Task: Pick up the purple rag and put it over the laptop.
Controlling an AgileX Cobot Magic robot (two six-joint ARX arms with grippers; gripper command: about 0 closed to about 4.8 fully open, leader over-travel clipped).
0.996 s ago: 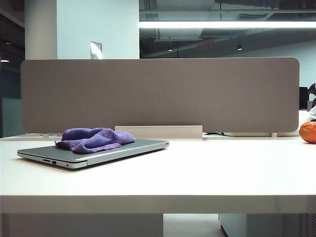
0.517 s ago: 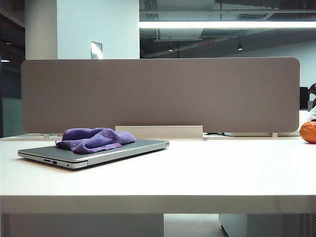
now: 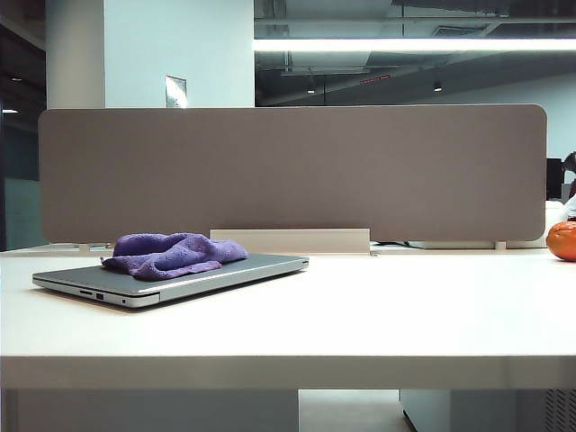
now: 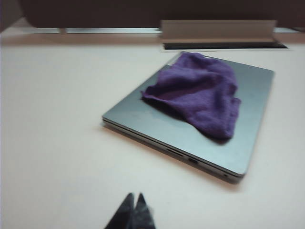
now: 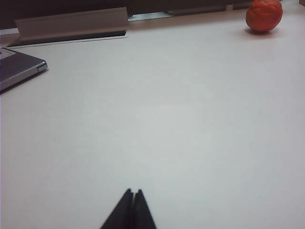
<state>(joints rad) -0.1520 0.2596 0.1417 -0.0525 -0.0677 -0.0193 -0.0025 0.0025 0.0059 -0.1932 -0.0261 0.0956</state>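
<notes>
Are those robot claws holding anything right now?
Nothing. The left gripper and right gripper are both shut and bare above the white table; the fuzzy purple rag lies on the silver-grey laptop.

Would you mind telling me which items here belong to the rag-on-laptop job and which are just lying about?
Job items:
- purple rag, lying on the laptop's lid
- laptop, closed

Lying about:
- orange fruit at the table's far right
- grey divider panel

Left gripper and right gripper: shut, empty.
</notes>
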